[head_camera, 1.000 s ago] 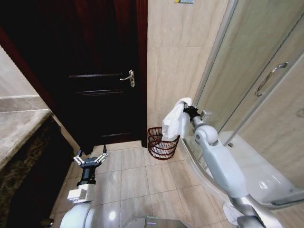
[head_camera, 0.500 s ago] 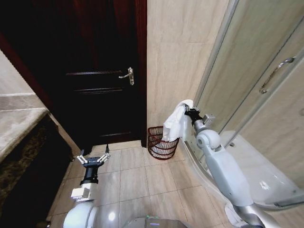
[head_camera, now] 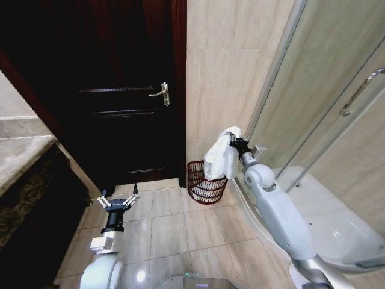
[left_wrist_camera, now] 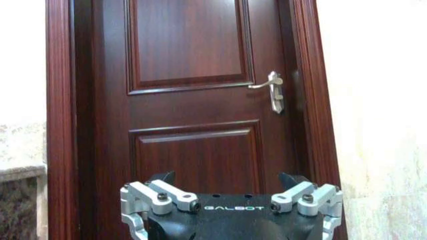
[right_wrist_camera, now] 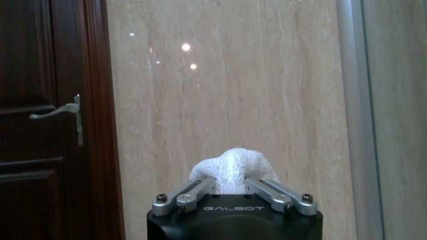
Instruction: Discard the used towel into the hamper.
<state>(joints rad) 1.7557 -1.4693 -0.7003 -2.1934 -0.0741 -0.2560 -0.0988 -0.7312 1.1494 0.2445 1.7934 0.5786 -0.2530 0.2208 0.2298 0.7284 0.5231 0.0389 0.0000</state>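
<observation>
1. From the head view, against the beige tiled wall (head_camera: 222,72), the right hand (head_camera: 233,143) is raised beside the glass shower door (head_camera: 325,102), pinching the top of a white towel (head_camera: 220,158).
2. That towel hangs down from the hand, and its lower edge sits over the rim of the hamper (head_camera: 203,184), a dark reddish-brown wire basket standing on the floor tiles (head_camera: 180,223) at the foot of the wall, just right of the dark wooden door (head_camera: 120,102).
3. Low on the robot's left, the left hand (head_camera: 118,201) hovers over the floor in front of the door with its fingers spread, holding nothing; a stone worktop (head_camera: 18,159) lies at the far left edge.
4. Seen from the left wrist view, the left hand (left_wrist_camera: 230,192) points at the panelled door (left_wrist_camera: 193,100), its fingers spread wide apart; white lettering on the black body reads "GALBOT". A silver lever handle (left_wrist_camera: 270,90) sits at the door's edge, next to the pale wall.
5. Seen from the right wrist view, the right hand (right_wrist_camera: 230,187) has its fingers pressed onto a bunch of the white towel (right_wrist_camera: 232,165), which bulges up between them; "GALBOT" is printed on this body too. Beyond it are the beige wall (right_wrist_camera: 233,90) with spots of reflected light, the door (right_wrist_camera: 40,125) and the shower frame (right_wrist_camera: 357,115).
</observation>
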